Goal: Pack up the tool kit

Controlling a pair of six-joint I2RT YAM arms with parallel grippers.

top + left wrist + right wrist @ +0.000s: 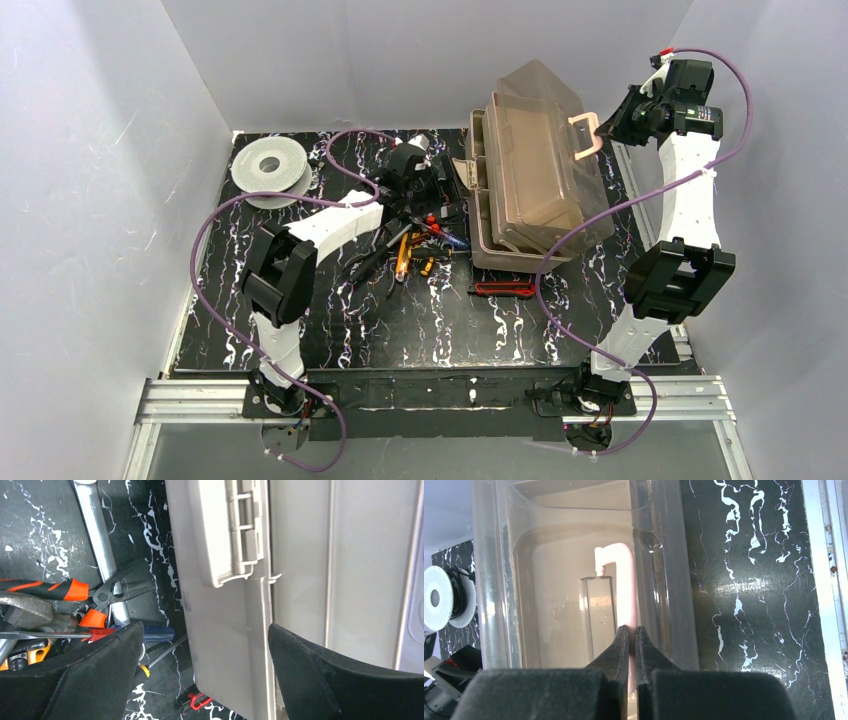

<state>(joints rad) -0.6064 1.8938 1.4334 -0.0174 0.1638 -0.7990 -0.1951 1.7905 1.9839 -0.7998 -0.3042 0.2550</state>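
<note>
Tool kit parts are lying in two groups in the top view: the toolbox (500, 225) is standing at the right rear of the black mat (330, 330), its long axis running near to far, and the loose tools (410, 248) are heaped just beside its left wall. We are noting the right gripper (606, 124) up at the cream handle (586, 135), with the smoky lid (540, 150) tilted up off the base. The left gripper (425, 180) is hanging over the far end of the heap, so we are judging the left arm the nearer one for any pick. A grey-white spool (268, 168) is sitting at the far left, well apart. In the left wrist view the left gripper (204, 630) is standing spread wide and holding nothing. The toolbox (225, 630) wall is showing between its pads, while the wrench (97, 535), pliers (70, 590) and a blue-handled screwdriver (157, 632) are lying off to the frame's left, the wrench's shaft running parallel with that wall. In the right wrist view the right gripper (633, 632) is pressed together, pinching the handle (619, 555) in front of the lid (549, 610).
</note>
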